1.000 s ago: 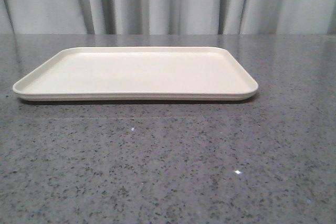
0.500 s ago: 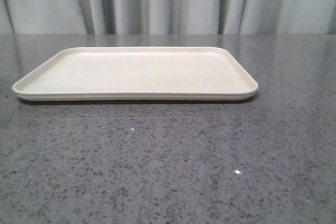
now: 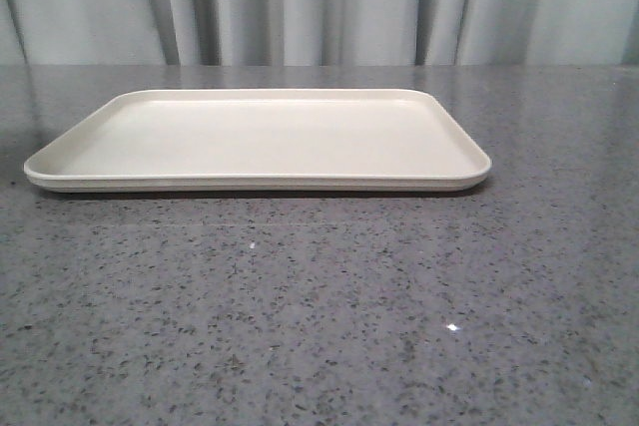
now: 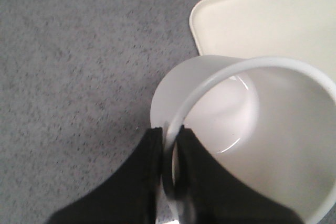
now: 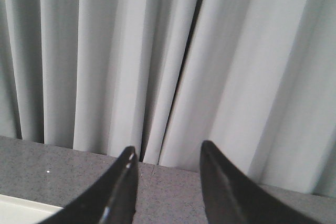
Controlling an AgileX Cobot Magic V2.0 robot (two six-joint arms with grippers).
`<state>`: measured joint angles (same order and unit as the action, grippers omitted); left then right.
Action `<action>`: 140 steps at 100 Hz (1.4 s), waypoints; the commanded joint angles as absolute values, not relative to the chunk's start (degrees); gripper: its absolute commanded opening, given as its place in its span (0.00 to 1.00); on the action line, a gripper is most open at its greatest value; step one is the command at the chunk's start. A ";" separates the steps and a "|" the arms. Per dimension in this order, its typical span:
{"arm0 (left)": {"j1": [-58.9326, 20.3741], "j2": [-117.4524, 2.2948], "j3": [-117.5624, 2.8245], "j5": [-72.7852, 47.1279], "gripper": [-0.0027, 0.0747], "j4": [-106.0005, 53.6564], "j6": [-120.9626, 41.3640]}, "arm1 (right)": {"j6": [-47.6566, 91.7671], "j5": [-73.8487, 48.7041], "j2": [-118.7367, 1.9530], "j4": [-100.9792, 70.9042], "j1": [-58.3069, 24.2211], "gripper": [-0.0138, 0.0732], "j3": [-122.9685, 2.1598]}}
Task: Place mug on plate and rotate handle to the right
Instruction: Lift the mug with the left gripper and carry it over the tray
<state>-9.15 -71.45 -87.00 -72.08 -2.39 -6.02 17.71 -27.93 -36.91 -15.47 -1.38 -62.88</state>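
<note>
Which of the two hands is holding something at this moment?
The left hand: its fingers pinch the rim of the white mug beside the plate. The right hand is open and empty.

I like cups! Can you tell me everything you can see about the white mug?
The mug shows only in the left wrist view. It is plain white, round, smooth and glossy like ceramic, and looks empty inside. The left gripper pinches its rim, one finger inside and one outside. It sits by a corner of the cream plate, above the grey table. Its handle and any picture are out of sight.
</note>
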 commanded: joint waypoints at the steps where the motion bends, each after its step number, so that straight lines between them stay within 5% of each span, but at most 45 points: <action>1: -12.51 -73.16 -92.63 -69.50 0.02 -4.09 -6.14 | 18.12 -23.54 -37.60 -15.44 -1.03 0.51 -64.09; 46: -28.33 -89.27 -101.65 -65.68 0.02 -3.99 -6.14 | 18.12 -25.05 -37.60 -15.44 -1.03 0.51 -64.09; 140: -29.31 -101.45 -101.65 -63.09 0.02 -8.20 -6.14 | 18.12 -26.91 -37.60 -15.44 -1.03 0.51 -64.09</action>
